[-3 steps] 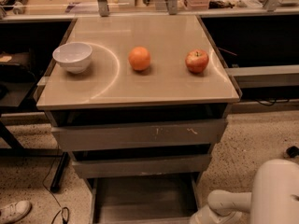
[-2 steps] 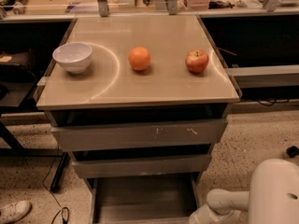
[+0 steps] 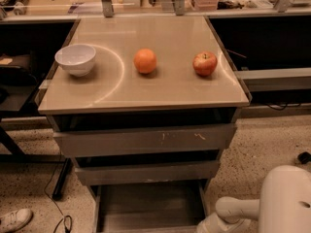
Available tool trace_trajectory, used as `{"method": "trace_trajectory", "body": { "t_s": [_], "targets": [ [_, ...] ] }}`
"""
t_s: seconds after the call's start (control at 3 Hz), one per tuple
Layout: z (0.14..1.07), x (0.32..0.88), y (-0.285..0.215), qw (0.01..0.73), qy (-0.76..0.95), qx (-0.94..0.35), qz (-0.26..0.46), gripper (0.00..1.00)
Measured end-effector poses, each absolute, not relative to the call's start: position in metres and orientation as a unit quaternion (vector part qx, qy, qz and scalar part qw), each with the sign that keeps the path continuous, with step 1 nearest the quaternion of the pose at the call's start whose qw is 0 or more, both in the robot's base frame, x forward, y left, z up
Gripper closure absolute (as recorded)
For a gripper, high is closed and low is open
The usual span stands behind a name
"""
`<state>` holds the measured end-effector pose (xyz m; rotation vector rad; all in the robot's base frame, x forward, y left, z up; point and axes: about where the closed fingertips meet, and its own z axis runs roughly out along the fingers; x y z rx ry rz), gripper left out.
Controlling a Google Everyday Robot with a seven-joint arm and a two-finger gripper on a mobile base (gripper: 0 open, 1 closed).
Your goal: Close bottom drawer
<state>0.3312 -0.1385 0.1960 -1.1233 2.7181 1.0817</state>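
The bottom drawer (image 3: 148, 205) stood pulled well out from the foot of the cabinet, below the middle drawer (image 3: 146, 173) and the scratched top drawer (image 3: 146, 140), both of which stuck out only a little. Its tray looked bare and dim. The robot's pale arm (image 3: 238, 208) reached in low from the right, and the gripper (image 3: 210, 225) sat at the very bottom of the view, just beside the drawer's right wall. Whether it was wide, narrow or holding anything I could not tell.

To my eye the closing push had not yet begun. Doing it well would mean getting the gripper round to the plain front, near its middle, and pressing straight back along the runners. A shove from the right corner might skew the tray and jam it. A slow, steady push seemed wise, since a jolt could set the orange (image 3: 145, 61) or the apple (image 3: 204, 63) rolling on the top (image 3: 146, 93); the bowl (image 3: 76, 58) looked steadier.

Much was out of sight. The drawer's front lay at or past the lower edge, so I could not say how far out it reached. Most of the gripper was cut off there too, and I could not tell whether it touched the wall. The gaps above each drawer were too dark to read.
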Motion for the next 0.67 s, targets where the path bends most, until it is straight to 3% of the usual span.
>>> {"method": "trace_trajectory", "body": {
  "t_s": [0.67],
  "targets": [
    [0.1959, 0.3312, -0.1385, 0.004, 0.867, -0.358, 0.345, 0.12]
  ]
}}
